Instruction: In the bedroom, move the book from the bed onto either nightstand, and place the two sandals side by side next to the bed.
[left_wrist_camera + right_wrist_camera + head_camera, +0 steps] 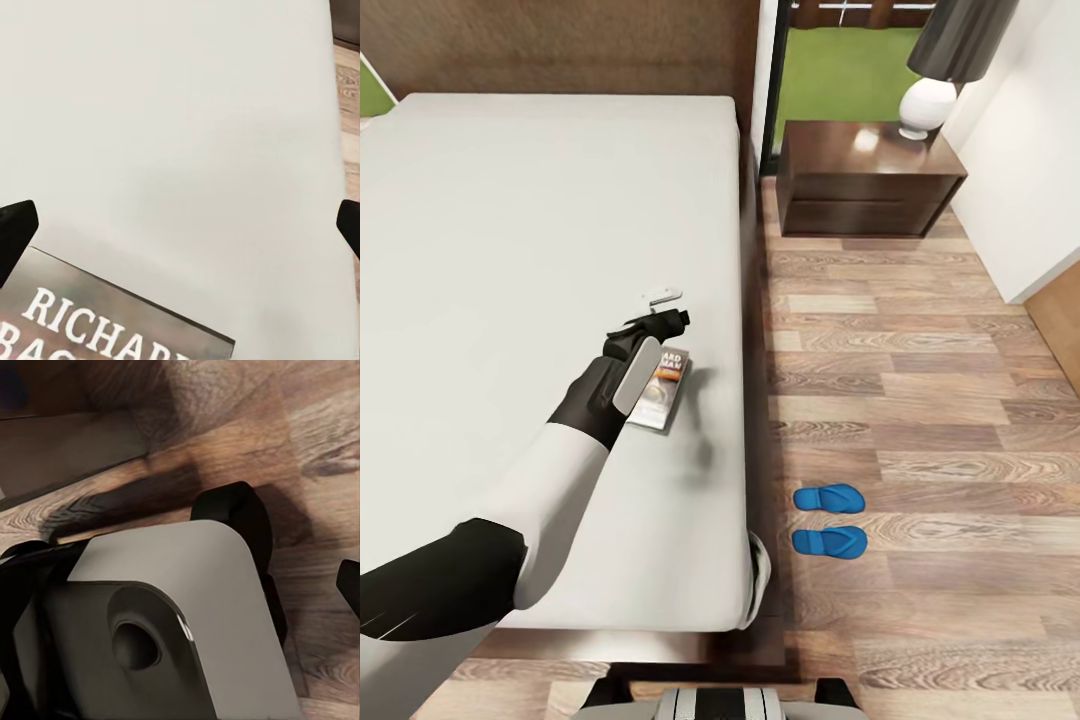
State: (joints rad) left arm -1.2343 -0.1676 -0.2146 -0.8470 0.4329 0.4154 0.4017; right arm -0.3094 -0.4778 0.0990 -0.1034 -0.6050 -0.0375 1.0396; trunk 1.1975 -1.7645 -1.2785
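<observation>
1. Nearest the head camera: robot base at the foot of the bed, on wood-plank floor.
2. Left arm reaching forward over the pale mattress, white forearm, black wrist.
3. Left gripper above the mattress just past the far end of the book, jaws spread wide with nothing between them; in the left wrist view, black fingertips at opposite edges with bare mattress between.
4. Book lying flat near the bed's right edge, partly under the wrist; white lettering "RICHAR" on the cover.
5. Two blue sandals side by side on the floor just beside the bed, close together, possibly not touching.
6. Nightstand by the headboard, well apart from the book, with a white-based lamp on top.
7. Right gripper: one dark fingertip at the frame edge above grey robot housing and floor; opening impossible to tell.
</observation>
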